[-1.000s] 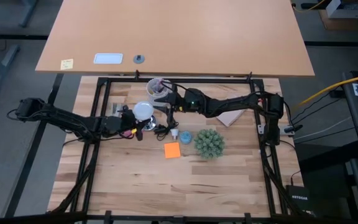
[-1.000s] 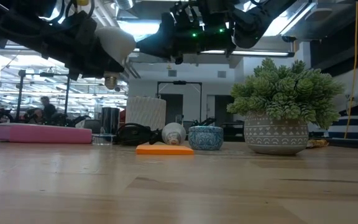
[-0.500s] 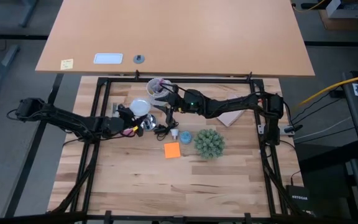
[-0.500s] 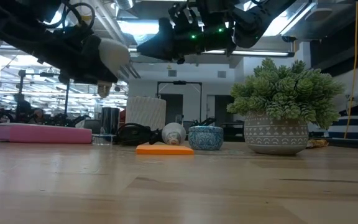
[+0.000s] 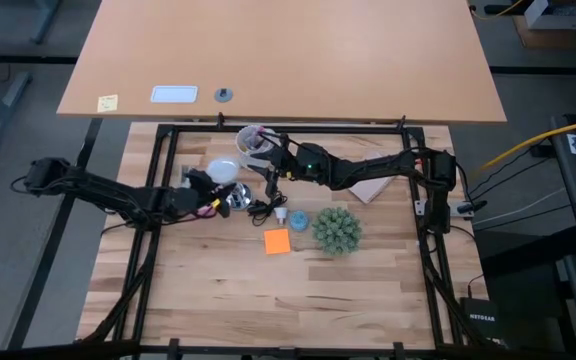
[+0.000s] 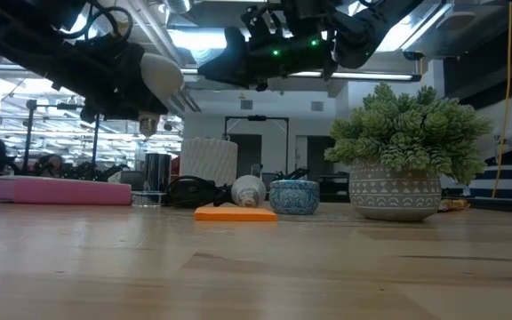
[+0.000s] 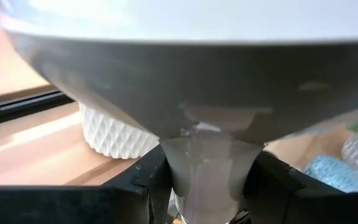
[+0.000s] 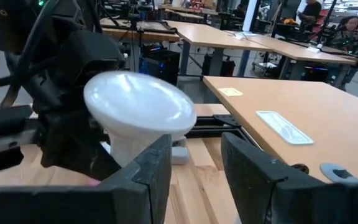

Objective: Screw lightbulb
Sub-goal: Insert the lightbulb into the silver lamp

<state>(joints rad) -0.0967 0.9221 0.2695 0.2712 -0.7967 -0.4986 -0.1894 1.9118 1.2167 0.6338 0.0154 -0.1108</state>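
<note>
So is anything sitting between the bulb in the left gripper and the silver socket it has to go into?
Nothing visible does. The left gripper holds the lightbulb in the air, base down, beside the silver socket. The right gripper, open, hovers close by the bulb's dome but not under it.

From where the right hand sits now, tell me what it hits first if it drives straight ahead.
Most likely the lightbulb held in the left hand: it sits directly ahead of the right hand, just past its open fingers. How far off it is remains hard to judge.
</note>
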